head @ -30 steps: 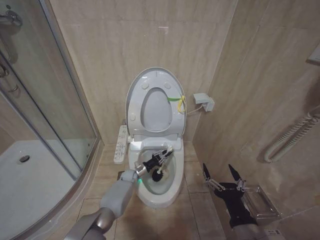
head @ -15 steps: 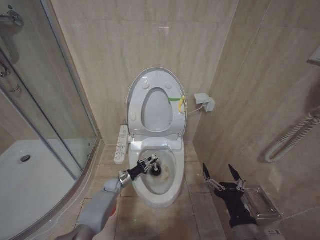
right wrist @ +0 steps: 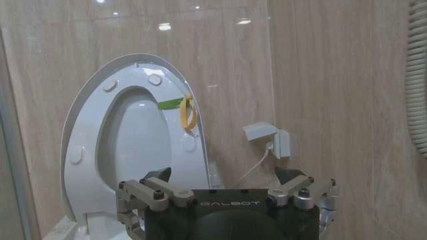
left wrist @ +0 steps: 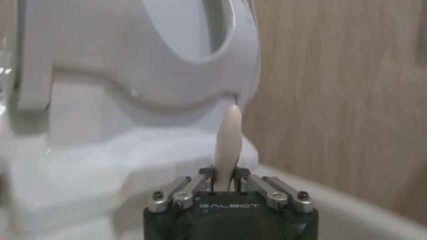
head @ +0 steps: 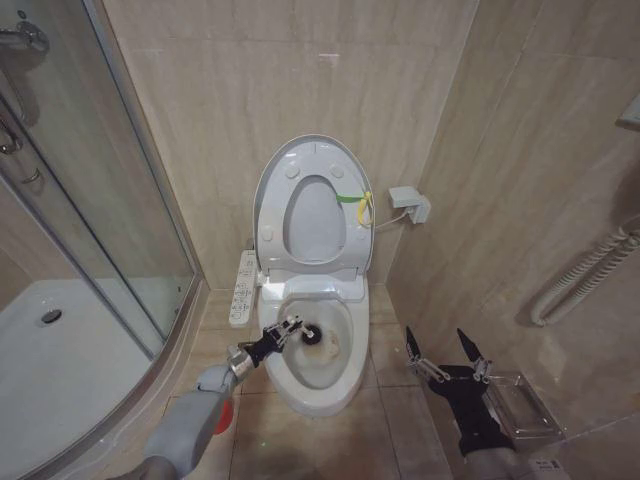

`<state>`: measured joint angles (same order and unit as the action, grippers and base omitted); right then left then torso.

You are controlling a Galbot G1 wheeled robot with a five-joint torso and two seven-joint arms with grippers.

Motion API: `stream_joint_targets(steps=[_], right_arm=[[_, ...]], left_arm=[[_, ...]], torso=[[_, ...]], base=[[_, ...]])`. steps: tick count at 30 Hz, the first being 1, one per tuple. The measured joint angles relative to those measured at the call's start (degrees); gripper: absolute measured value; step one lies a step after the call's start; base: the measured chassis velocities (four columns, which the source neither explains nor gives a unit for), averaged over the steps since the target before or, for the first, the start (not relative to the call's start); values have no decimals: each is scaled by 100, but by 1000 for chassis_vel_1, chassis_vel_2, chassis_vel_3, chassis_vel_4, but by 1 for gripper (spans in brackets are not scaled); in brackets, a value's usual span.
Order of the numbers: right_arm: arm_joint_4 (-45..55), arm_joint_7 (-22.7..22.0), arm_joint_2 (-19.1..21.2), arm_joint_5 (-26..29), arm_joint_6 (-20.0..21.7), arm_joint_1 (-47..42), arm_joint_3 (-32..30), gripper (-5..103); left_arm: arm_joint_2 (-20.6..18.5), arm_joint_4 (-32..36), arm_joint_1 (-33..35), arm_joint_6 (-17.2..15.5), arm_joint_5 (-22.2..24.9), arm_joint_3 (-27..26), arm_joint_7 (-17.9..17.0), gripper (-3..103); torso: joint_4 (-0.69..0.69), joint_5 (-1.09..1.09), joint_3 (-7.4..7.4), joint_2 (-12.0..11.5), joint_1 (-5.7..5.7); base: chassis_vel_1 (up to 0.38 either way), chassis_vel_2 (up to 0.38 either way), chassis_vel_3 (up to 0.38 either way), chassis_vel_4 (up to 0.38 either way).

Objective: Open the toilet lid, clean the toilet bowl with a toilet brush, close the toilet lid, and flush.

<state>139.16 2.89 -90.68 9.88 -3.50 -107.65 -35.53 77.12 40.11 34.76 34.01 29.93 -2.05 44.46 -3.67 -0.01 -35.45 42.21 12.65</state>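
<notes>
Since a second ago, the left gripper (head: 283, 331) has drawn back from mid-bowl toward the robot's left rim of the toilet bowl (head: 345, 385), fingers clamped on the toilet brush (head: 311, 335) by its thin white handle. The dark bristle head is down inside the bowl, near its middle. Behind it, the toilet lid (head: 272, 180) stands upright against the wall (yellow-green strap at its edge). The right gripper (head: 446, 355) waits beside the bowl, fingers apart. Risk, as I judge it: dragging farther could lift the bristles over the rim, dripping onto the floor, or twist the slim handle loose.
</notes>
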Motion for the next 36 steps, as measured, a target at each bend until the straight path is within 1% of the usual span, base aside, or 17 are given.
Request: stream_joint_targets(steps=[1,3,5,7,10,15,18,23,25,29,33,36], right_arm=[[0,0,0,0,0,0,0,100],[0,0,0,0,0,0,0,100],[0,1,0,0,0,0,0,100],[0,1,0,0,0,0,0,100],[0,0,0,0,0,0,0,100],[0,0,0,0,0,0,0,100],[0,0,0,0,0,0,0,100],[0,-1,0,0,0,0,0,100],[0,0,0,0,0,0,0,100],[0,0,0,0,0,0,0,100],[0,0,0,0,0,0,0,100],[0,-1,0,0,0,0,0,100]], left_arm=[[26,40,-19,-9,83,10,-19,19],[163,152,-157,-31,399,12,-73,19],[239,178,-232,-32,482,-13,-93,19],[400,205,-391,-32,601,-61,-123,18],[538,163,-472,-30,632,-71,-109,18],[599,63,-498,-9,606,-93,-65,18],[650,-23,-472,4,628,-158,-41,18],[642,-200,-291,32,610,-237,53,18],[605,-285,-231,86,576,-296,70,18],[601,-220,-212,124,613,-314,54,18],[770,32,-308,200,761,-352,-19,18],[849,36,-323,214,792,-386,-39,18]], torso=[[-1,0,0,0,0],[-1,1,0,0,0],[-1,-1,0,0,0],[-2,2,1,0,0],[-2,0,0,0,0],[2,1,0,0,0],[0,2,1,0,0],[1,1,1,0,0],[3,1,1,0,-1],[3,1,1,0,-1],[-3,1,1,0,0],[-3,1,1,0,0]], base=[[0,0,0,0],[0,0,0,0],[0,0,0,0],[0,0,0,0],[0,0,0,0],[0,0,0,0],[0,0,0,0],[0,0,0,0],[0,0,0,0],[0,0,0,0],[0,0,0,0],[0,0,0,0]])
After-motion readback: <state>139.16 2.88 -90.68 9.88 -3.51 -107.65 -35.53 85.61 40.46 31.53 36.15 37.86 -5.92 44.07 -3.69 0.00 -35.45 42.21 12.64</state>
